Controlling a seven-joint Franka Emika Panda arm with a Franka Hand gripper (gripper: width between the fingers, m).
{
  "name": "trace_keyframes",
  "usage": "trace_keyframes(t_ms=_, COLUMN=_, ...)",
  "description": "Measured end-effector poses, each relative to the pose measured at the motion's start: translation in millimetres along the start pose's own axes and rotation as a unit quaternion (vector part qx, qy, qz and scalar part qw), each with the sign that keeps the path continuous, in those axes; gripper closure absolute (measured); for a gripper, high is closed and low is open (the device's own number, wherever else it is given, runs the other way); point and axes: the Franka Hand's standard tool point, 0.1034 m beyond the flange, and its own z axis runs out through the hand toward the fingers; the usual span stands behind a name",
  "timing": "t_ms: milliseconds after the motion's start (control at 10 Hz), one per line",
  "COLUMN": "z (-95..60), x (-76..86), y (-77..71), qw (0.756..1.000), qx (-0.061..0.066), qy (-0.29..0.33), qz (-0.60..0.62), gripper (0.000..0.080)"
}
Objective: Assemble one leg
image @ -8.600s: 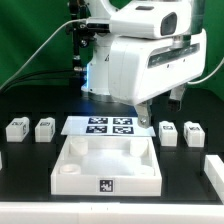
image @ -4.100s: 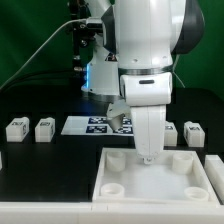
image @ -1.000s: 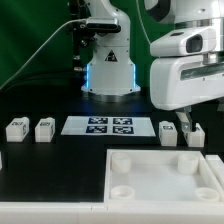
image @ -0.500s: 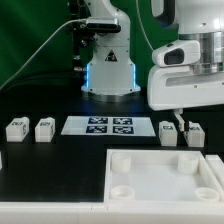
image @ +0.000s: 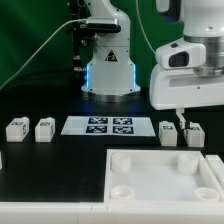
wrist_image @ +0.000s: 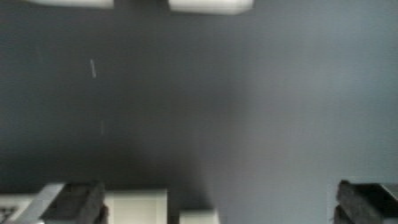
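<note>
Near right lies the tray. Just beyond it stands the leg, untouched, a second leg beside it. The gripper hangs over them, jaws spread, empty. Approach step, I judge; next: centre on the leg, descend, close.

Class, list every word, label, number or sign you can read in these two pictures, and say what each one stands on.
No words, brands or numbers are readable in either view.
Marker board: four black square tags, patterns without letters.
Legs: a black-and-white square tag on each, too small to make out.
Wrist view: blurred, no text.
</note>
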Motion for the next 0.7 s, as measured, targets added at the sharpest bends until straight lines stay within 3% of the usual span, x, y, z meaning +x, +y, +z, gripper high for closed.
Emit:
trace_keyframes(t_ms=100, z=4.0, x=-8.5, y=-0.2, qw=0.998, qx=-0.008, qy=-0.061, qz=0.001, gripper=0.0151)
trace_keyframes(t_ms=300, z=12.2, x=-9.5, y=3.1, qw=0.989, qx=-0.013, qy=-0.145, qz=0.007, gripper=0.0151)
trace_keyframes(t_ms=700, z=16.4, x=-19.3, y=6.9, qw=0.945, qx=-0.024, qy=-0.326, qz=0.006, gripper=0.0151)
